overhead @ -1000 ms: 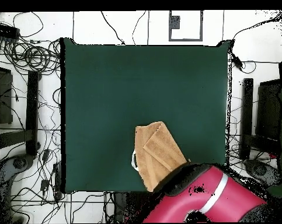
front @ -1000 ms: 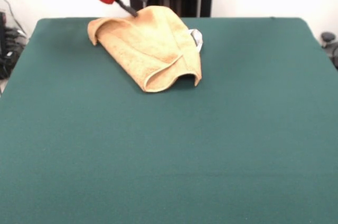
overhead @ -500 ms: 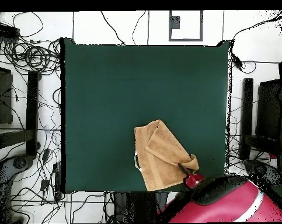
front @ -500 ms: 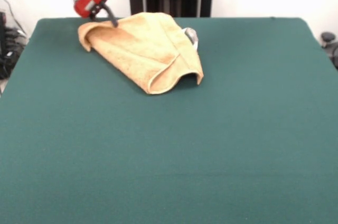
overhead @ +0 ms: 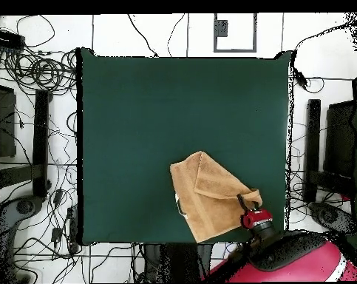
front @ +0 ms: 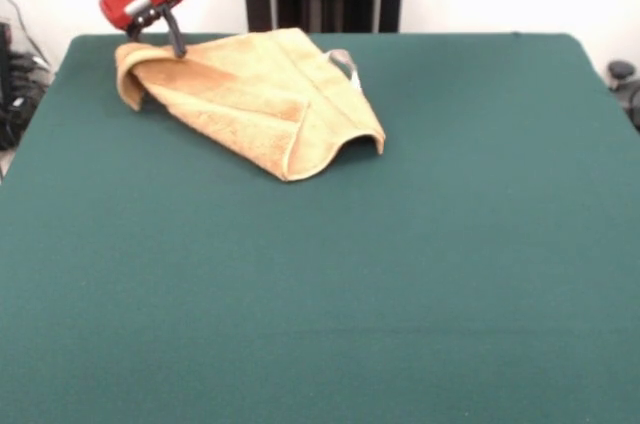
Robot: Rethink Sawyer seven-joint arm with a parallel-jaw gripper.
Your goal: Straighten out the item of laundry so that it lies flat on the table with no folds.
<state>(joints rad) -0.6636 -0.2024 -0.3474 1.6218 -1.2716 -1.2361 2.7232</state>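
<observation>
The dark green table (front: 420, 274) spreads wide beneath me, bare felt running across most of it; in the overhead view (overhead: 137, 111) the whole stretch away from my base lies open, as do both sides beyond the cloth.

The golden-tan towel (front: 265, 94) sits close to the table edge on my base's side, seen from above (overhead: 211, 196) as a lopsided shape with one point aimed toward the table's middle. It is not flat: one layer is folded over another along a diagonal crease, and in the front view the corner nearest that camera arches up off the felt, leaving a dark hollow under its hem. The corner I hold curls over on itself, near the table's side edge in both views, with only a narrow strip of green left beyond it.

My red and black arm (overhead: 299, 259) reaches in over the table's edge from my base.

My gripper (front: 172, 39), red-bodied with dark fingers, is pinched on that curled towel corner (overhead: 247, 201), lifting it slightly off the surface.

A small pale tag (front: 342, 61) peeks from the towel's edge opposite my grip.
</observation>
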